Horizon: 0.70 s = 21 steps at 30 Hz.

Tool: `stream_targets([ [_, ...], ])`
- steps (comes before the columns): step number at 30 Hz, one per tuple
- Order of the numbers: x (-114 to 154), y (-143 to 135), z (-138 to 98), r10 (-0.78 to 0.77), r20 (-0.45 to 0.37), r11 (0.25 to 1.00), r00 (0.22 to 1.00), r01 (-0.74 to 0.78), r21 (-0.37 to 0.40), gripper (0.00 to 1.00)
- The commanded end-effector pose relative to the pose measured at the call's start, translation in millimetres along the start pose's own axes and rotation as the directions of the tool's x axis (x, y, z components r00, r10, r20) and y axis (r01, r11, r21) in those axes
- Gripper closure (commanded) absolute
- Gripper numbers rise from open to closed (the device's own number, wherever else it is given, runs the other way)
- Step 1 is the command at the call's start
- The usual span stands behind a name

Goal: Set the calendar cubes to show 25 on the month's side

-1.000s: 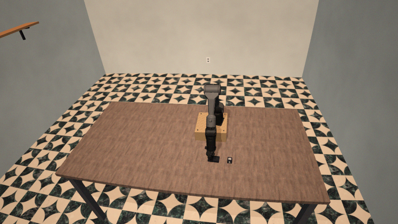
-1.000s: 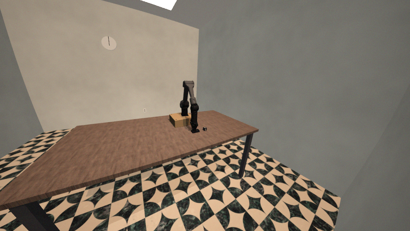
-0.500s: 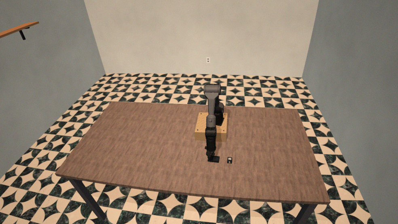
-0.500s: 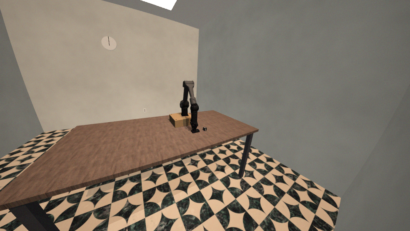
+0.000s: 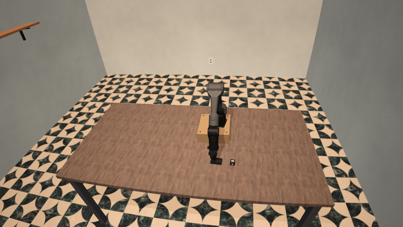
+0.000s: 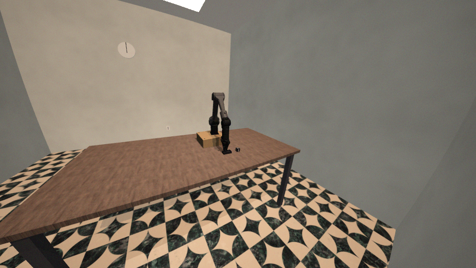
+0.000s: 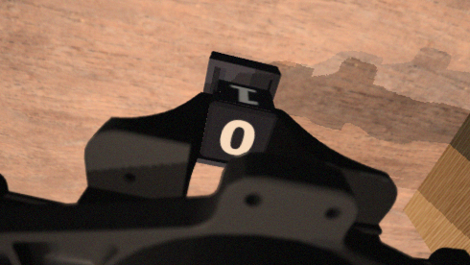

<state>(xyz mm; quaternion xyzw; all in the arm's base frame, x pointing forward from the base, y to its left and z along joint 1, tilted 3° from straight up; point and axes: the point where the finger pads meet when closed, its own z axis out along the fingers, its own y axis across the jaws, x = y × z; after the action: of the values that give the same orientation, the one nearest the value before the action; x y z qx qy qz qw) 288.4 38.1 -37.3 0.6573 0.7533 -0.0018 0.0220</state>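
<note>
My gripper [image 5: 213, 157] [image 6: 226, 148] [image 7: 237, 117] points straight down at the table and is shut on a dark cube [image 7: 237, 136]. The cube's face towards the wrist camera shows a white 0, and the face beyond it shows a 1. A small black tray [image 5: 217, 162] [image 6: 227, 152] [image 7: 244, 68] lies on the table right under the gripper. The held cube is down at the tray; I cannot tell whether it touches the tray's floor. A second dark cube [image 5: 232, 162] [image 6: 237, 149] stands on the table a little to the right of the tray, apart from it.
The arm stands on a light wooden block [image 5: 203, 134] [image 6: 203, 140] [image 7: 446, 211] just behind the tray. The brown table [image 5: 141, 146] [image 6: 133, 166] stretches far to the left. Its front edge lies some way in front of the tray.
</note>
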Motion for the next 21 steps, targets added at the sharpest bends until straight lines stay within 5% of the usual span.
stream_targets([
  [1,0.3,1.6,-16.4,-0.001,-0.001,1.0,1.0,0.001,-0.006,0.66],
  [12,0.2,1.3,-74.6,0.0,0.0,1.0,1.0,0.0,-0.006,0.66],
  [21,0.1,0.2,-79.4,0.0,0.0,1.0,1.0,0.0,-0.001,0.66],
])
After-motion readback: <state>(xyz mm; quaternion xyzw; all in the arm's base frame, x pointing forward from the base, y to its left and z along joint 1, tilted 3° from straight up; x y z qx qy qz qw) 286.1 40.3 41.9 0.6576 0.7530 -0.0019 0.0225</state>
